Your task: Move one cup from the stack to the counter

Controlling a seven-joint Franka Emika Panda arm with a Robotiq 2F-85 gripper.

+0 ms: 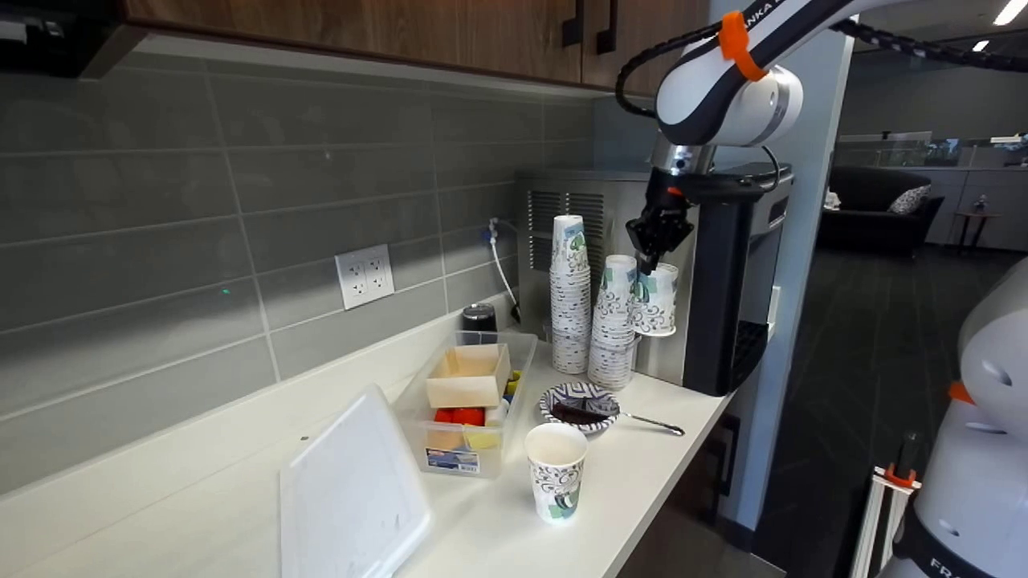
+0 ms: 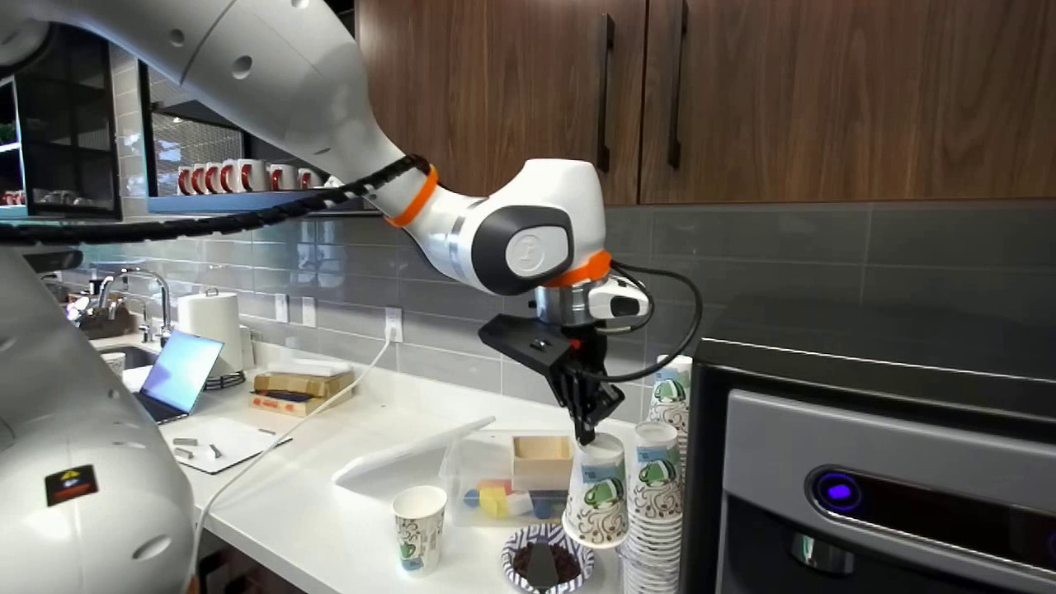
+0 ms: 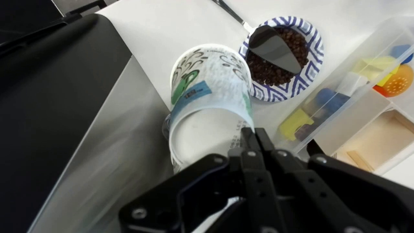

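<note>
Pinching the cup [image 2: 597,495] by the edge of its upturned base, the pincer [image 3: 254,130] holds it upside down above the tabletop [image 1: 622,478], just beside the nearest stack [image 1: 613,327]. Unstacking looks done; left: lower, set down, let go, back off.

In an exterior view I have the counter [image 1: 626,466] carrying an upright cup [image 1: 556,482], white panel [image 1: 357,490] at its nine o'clock, bin [image 1: 491,459] at ten, bowl [image 1: 580,390] at one, cup stacks [image 1: 571,313] beyond.
</note>
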